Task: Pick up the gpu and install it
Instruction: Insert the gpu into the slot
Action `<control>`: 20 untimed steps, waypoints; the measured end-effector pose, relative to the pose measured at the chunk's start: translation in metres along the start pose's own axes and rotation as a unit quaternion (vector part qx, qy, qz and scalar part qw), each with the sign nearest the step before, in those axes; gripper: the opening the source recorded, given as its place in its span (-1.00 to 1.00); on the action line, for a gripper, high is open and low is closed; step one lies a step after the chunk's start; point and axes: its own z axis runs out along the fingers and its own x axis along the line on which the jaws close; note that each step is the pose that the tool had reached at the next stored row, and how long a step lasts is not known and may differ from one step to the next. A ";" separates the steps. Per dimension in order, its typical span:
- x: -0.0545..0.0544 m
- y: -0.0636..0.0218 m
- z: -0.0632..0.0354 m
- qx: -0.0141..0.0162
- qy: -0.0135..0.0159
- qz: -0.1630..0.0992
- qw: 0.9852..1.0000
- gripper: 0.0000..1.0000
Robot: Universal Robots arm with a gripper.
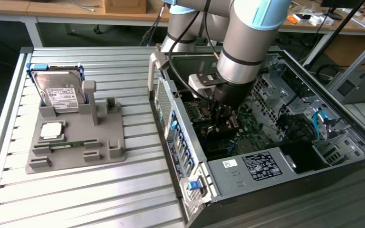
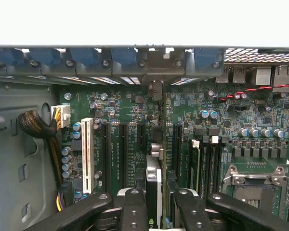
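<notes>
My gripper (image 2: 159,211) is down inside the open computer case (image 1: 169,102), low over the green motherboard (image 2: 120,108). Its black fingers (image 2: 134,211) are shut on the gpu (image 2: 154,185), which I see edge-on as a thin upright card between them. The card runs along the black expansion slots toward the rear slot openings, and its metal bracket end (image 2: 155,90) is close to the case's back wall. I cannot tell whether its lower edge sits in a slot. In the exterior view the gripper (image 1: 224,118) hangs under the grey arm, in the middle of the case.
A grey fixture (image 1: 110,152) on the slatted table holds a hard drive (image 1: 61,92), a processor chip (image 1: 52,129) and a memory stick (image 1: 74,144). Inside the case are a white slot (image 2: 87,154), a cable bundle (image 2: 36,125), the processor socket (image 2: 253,185) and the power supply (image 1: 258,166).
</notes>
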 end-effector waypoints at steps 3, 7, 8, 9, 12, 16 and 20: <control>0.000 0.0000 0.0008 0.000 0.000 0.000 1.000 -0.47; 0.000 0.0001 0.0009 0.000 0.000 0.000 1.000 -0.47; 0.000 0.0000 0.0009 0.000 0.000 0.000 1.000 -0.47; 0.000 0.0001 0.0009 0.000 0.000 0.000 1.000 -0.47; 0.000 0.0000 0.0011 0.000 0.001 0.000 1.000 -0.47; -0.001 0.0000 0.0009 0.000 0.006 0.000 1.000 -0.47; -0.002 0.0000 0.0010 0.000 0.006 0.000 1.000 -0.47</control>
